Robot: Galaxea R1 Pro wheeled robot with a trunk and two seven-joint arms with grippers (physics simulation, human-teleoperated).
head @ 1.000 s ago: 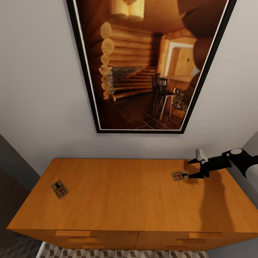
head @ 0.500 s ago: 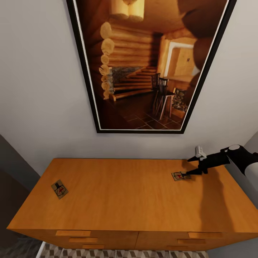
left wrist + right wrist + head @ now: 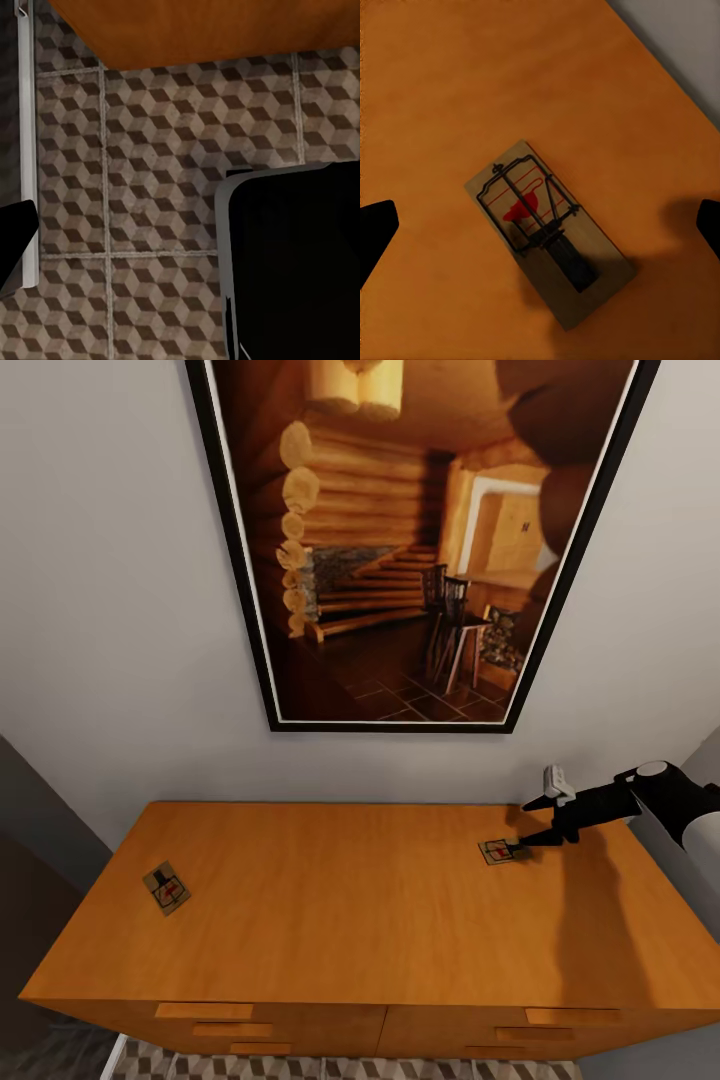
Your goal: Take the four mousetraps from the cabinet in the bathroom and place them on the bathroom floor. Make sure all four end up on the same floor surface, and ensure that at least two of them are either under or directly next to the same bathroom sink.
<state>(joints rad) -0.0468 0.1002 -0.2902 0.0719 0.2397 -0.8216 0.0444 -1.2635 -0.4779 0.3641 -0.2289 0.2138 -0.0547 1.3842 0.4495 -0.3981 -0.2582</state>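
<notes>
Right gripper (image 3: 530, 823): fingers spread wide, holding nothing; poised just above and beside the near trap, one dark fingertip (image 3: 375, 232) showing at each side of the wrist view with the trap between them.

Left gripper: cannot tell its state; its wrist camera looks down past the cabinet edge at the cube-patterned floor (image 3: 135, 187).

Mousetrap, near (image 3: 501, 850): lies flat on the cabinet top (image 3: 350, 900) toward the right rear corner, close to the wall. Tan wooden board, black wire spring bar, red spot at centre (image 3: 521, 210), dark catch toward one end.

Mousetrap, far (image 3: 166, 886): flat on the same top, near the left edge, well apart from the first.

Handling, judged: likely light and rigid, a thin board sitting flush on a smooth surface, so little edge to catch. Best taken across the two long sides of the board, fingers lowered to touch the cabinet top before closing. The wire parts look the weak point; avoid pinching on them or on the red spot. A skewed grip may make the board slide or pivot out.

Other items: framed picture of a log cabin interior (image 3: 420, 540) on the wall above; drawer handles (image 3: 232, 1029) along the cabinet front.
</notes>
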